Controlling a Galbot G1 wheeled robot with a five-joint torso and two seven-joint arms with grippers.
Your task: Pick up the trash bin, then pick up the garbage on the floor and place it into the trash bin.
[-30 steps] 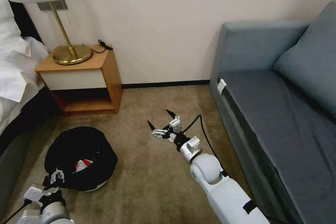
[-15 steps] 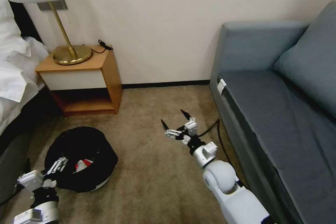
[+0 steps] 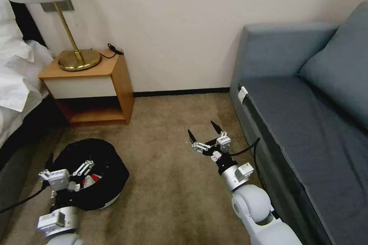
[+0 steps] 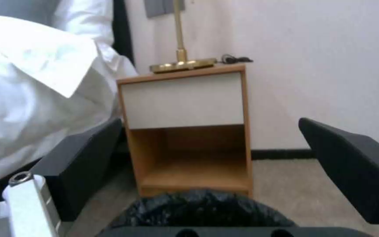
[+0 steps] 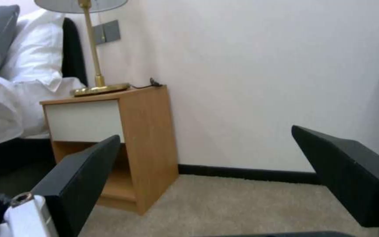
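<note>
A grey sofa [image 3: 306, 95] fills the right side of the room; a bed [image 3: 15, 80] with white linen lies at the left. Between them, against the wall, stands a wooden nightstand [image 3: 92, 84] carrying a brass lamp [image 3: 78, 59]. On the carpet before the nightstand sits the trash bin [image 3: 111, 164], lined in black plastic, with a red packet [image 3: 93, 179] of garbage inside it. The left tool [image 3: 69, 170] hovers at the bin's near rim, jaws released and gripping nothing. The right tool [image 3: 205, 136] hangs over bare carpet near the sofa, also released. The risk, as I judge it: the slack liner could slip between the fingers, or a nudge on the rim could tip the bin and spill the packet.
</note>
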